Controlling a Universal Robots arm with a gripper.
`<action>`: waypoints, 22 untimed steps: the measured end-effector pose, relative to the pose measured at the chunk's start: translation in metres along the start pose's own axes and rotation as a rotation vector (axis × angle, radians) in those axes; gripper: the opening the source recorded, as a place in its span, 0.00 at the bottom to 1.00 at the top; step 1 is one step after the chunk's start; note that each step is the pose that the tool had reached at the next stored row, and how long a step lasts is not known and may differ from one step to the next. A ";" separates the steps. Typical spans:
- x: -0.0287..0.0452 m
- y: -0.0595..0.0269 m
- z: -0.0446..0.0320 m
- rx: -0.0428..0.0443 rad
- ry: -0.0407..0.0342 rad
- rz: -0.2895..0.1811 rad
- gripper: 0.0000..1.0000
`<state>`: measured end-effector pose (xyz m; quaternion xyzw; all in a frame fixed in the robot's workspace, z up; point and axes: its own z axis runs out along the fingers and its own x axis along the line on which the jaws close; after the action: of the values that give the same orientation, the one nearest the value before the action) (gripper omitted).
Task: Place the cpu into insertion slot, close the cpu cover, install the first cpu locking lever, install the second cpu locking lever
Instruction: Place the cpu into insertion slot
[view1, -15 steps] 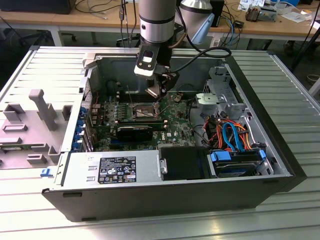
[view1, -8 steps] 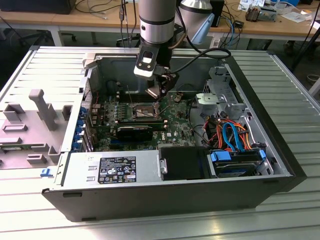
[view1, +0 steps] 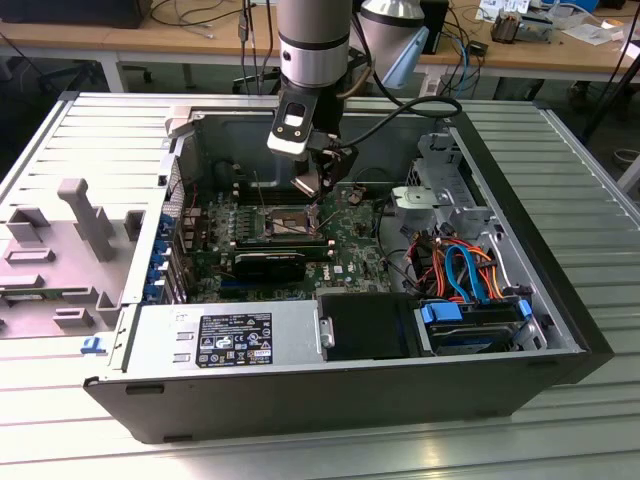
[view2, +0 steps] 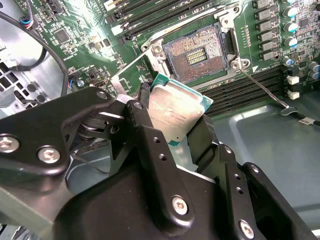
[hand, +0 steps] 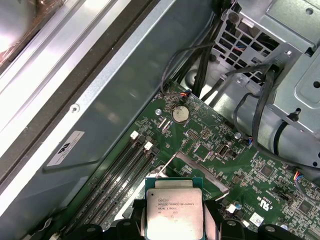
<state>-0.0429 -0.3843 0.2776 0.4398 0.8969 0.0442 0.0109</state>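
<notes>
Slatted metal bench (view1: 590, 430) carries open computer case (view1: 300, 395). Gripper (view2: 175, 117) clenched on cpu (view2: 176, 111) by opposite edges; chip tilted, hanging just above bare insertion slot (view2: 197, 59). Judged light, stiff, slick-topped; underside contacts and socket pins fragile, so edge hold only. cpu cover (hand: 200, 169) stands raised beside slot. Locking lever (view2: 265, 90) swung out. Memory slots (view2: 165, 12) flank socket. Cables (view1: 460, 265) farther off.

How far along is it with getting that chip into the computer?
Nothing looks finished yet. The claw holds the cpu in the air, short of the insertion slot, which lies bare. The cpu cover stands open and a locking lever lies swung out, so seating the chip, closing the cover and both levers are left.
</notes>
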 end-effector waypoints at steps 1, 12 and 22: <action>0.0000 0.0000 0.0000 0.0000 0.0000 0.001 0.55; 0.0000 0.0000 0.0004 -0.0005 -0.0021 0.023 0.55; 0.0000 -0.0001 0.0007 -0.0008 -0.0035 0.040 0.55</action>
<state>-0.0429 -0.3843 0.2768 0.4578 0.8879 0.0439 0.0118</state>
